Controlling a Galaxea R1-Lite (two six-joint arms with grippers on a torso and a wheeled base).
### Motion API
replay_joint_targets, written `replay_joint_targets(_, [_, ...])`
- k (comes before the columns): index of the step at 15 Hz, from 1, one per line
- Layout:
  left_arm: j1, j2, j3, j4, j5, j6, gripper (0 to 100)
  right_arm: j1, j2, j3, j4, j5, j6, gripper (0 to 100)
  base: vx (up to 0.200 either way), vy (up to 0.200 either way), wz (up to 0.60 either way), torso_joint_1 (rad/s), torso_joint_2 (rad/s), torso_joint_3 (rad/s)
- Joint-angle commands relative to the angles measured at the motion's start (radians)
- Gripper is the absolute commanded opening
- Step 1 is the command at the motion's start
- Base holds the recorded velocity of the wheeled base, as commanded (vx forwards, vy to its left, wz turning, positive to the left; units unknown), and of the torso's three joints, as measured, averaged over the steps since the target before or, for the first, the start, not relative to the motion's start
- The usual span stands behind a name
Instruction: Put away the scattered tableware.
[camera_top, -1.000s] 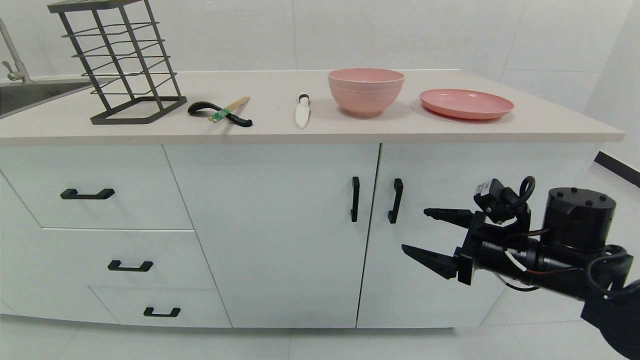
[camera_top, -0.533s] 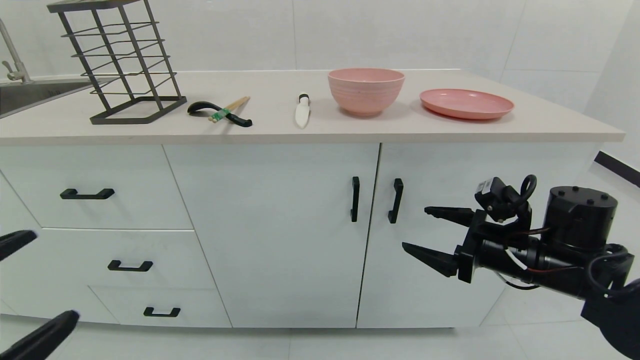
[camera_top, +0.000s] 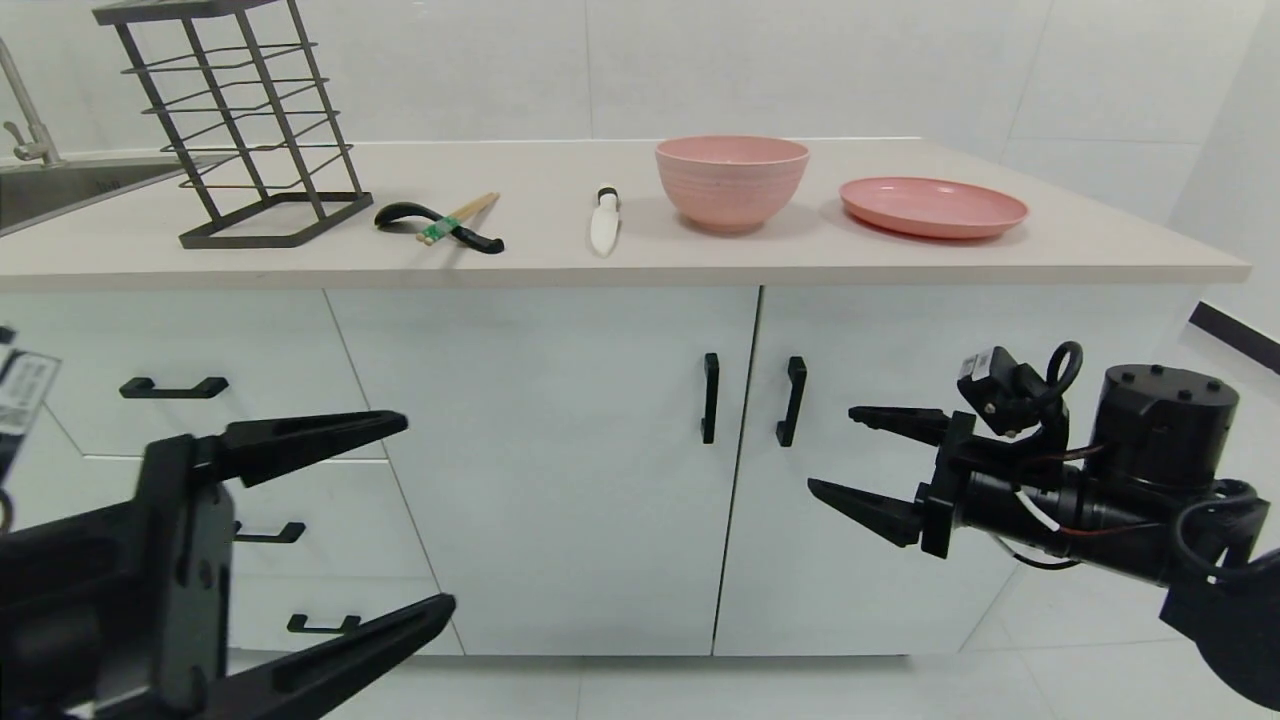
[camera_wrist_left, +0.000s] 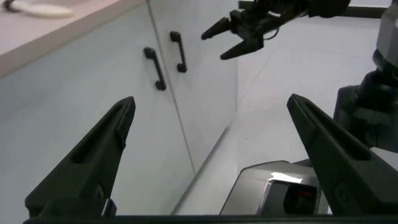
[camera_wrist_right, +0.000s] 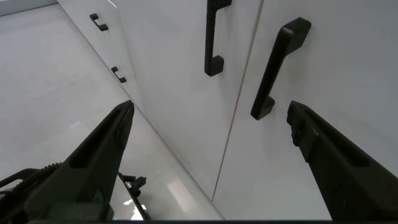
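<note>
No print was legible to me. The white sticker (camera_top: 24, 388) on my left arm and the small tag (camera_top: 976, 362) on the right wrist carried marks too fine to read, and so did the green band (camera_top: 433, 232) round the chopsticks (camera_top: 468, 211).

Half a second before, the left gripper (camera_top: 428, 512) showed only its tips at the lower left edge of the head view. It had since swung up in front of the drawers (camera_top: 200, 330), its two tapered black fingers spread wide. The right gripper (camera_top: 832, 450) had barely shifted. It hung before the right cabinet door (camera_top: 900, 340), just beside the paired black handles (camera_top: 790, 400), fingers likewise well apart and holding nothing. Nothing on the counter had moved.

The tableware all lay on the pale, matte countertop (camera_top: 1100, 250). The pink bowl (camera_top: 732, 180), round and faintly ribbed, stood near the shallow pink plate (camera_top: 932, 207) on its right, the two not touching. Left of the bowl lay the white knife (camera_top: 605, 225) with a black collar, close to the front edge. Farther left, the wooden chopsticks lay crossed over the curved black spoon (camera_top: 400, 213), touching it. The black wire rack (camera_top: 240, 120), a slanted open frame of thin bars, stood beside the steel sink (camera_top: 70, 185) at the far left.
</note>
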Motion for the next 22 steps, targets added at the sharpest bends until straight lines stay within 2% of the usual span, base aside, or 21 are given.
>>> replay_joint_targets(1, [-0.094,0.249,-0.005,-0.171,-0.014,0.002,100,-0.006,0.037,0.000,-0.055,0.031,-0.003,100,0.000,0.000,0.00,0.000,0.00,0.000])
replay_joint_targets(4, [-0.132,0.376,-0.011,-0.266,-0.024,-0.001,100,-0.006,0.118,0.000,-0.167,0.042,-0.002,100,0.000,0.000,0.00,0.000,0.00,0.000])
replay_joint_targets(6, [-0.161,0.505,-0.078,-0.347,-0.024,-0.002,100,-0.002,0.174,-0.011,-0.190,0.043,-0.002,100,0.000,0.000,0.00,0.000,0.00,0.000])
replay_joint_targets(9, [-0.187,0.588,-0.132,-0.377,-0.022,-0.002,100,-0.006,0.210,-0.061,-0.190,0.043,0.000,100,0.000,0.000,0.00,0.000,0.00,0.000])
replay_joint_targets(14, [-0.203,0.670,-0.161,-0.420,-0.024,-0.004,100,-0.013,0.226,-0.092,-0.191,0.043,-0.002,100,0.000,0.000,0.00,0.000,0.00,0.000])
replay_joint_targets(18, [-0.212,0.715,-0.200,-0.481,-0.017,-0.039,100,-0.011,0.250,-0.120,-0.193,0.043,-0.002,100,0.000,0.000,0.00,0.000,0.00,0.000])
replay_joint_targets(22, [-0.212,0.740,-0.212,-0.496,-0.011,-0.042,100,0.014,0.284,-0.141,-0.230,0.061,-0.006,100,0.000,0.000,0.00,0.000,0.00,0.000])
